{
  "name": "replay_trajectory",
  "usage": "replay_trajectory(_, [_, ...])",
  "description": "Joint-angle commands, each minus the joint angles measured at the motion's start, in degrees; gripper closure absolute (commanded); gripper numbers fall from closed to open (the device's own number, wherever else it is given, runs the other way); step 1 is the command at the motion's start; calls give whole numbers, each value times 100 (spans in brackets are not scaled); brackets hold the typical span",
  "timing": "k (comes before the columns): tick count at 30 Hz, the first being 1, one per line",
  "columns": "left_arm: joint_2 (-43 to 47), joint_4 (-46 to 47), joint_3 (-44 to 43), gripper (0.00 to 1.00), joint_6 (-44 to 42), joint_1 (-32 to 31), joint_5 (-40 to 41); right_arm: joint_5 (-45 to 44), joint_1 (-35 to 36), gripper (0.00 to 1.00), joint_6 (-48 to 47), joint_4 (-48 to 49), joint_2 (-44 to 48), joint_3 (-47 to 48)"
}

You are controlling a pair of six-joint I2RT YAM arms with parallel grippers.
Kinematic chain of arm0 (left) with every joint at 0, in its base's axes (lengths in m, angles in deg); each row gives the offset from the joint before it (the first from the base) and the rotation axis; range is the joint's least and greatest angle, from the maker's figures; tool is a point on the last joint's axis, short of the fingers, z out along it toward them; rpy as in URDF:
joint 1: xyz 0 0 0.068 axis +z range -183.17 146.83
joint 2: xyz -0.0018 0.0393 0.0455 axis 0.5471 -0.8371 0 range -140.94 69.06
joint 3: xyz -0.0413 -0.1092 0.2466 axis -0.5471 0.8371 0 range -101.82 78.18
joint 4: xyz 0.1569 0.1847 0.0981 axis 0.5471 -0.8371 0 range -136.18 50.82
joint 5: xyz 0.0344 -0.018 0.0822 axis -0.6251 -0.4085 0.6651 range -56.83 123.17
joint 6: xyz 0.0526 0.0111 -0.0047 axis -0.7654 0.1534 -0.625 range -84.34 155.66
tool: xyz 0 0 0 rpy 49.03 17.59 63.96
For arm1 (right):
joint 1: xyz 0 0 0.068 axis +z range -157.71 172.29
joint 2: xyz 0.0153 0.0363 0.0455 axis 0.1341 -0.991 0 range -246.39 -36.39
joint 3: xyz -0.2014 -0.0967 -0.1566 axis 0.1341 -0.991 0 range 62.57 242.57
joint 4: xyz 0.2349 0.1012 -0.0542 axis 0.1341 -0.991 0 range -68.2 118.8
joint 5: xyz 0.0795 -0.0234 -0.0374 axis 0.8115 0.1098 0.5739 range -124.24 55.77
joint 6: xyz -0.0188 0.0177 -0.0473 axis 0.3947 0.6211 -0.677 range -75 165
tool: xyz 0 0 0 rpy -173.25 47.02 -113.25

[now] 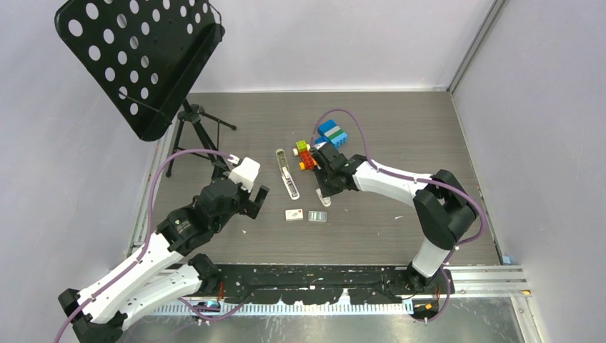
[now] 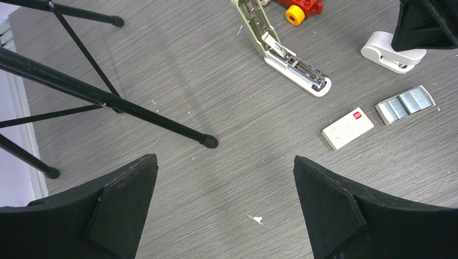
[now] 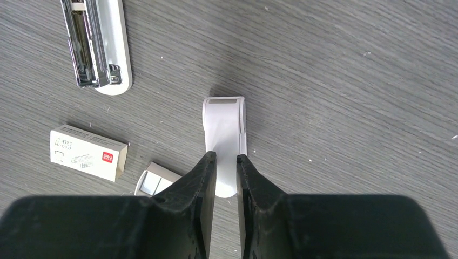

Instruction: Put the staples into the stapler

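1. The stapler lies at the centre of the top view. It is swung open into one long flat line, with a cream plastic arm at the far end and a white base at the near end. A shiny chrome channel lies bare along the base.
2. The staples sit at the right of the left wrist view, to the right of the stapler's tip. They are silvery-grey ribbed strips lying side by side in a shallow whitish tray.
3. A small white card box with a red label lies just left of the tray, apart from it.
4. A smooth white claw-shaped piece lies at the centre of the right wrist view, right of the stapler's base.
5. The right gripper has its black fingers nearly together over that piece's near end. White shows in the narrow slit between them. I cannot tell whether they pinch it.
6. The left gripper has its fingers spread wide over bare worktop, which is grey with a wood grain.
7. Coloured toy blocks cluster just right of the stapler's far end.
8. A black perforated music stand fills the upper left.
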Motion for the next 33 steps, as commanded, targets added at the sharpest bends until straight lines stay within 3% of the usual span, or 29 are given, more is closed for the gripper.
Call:
replay_trajectory(1, [45,226,13,0,-73,38,-78,75,9,75,138,183,-11,-187])
replay_trajectory(14, [74,262,66,0,-73,128,-140,-68,88,79,397,798,76,-1091])
replay_trajectory(33, [161,322,128,0,-73,155,-199,-179,96,79,722,3469,892,-3188])
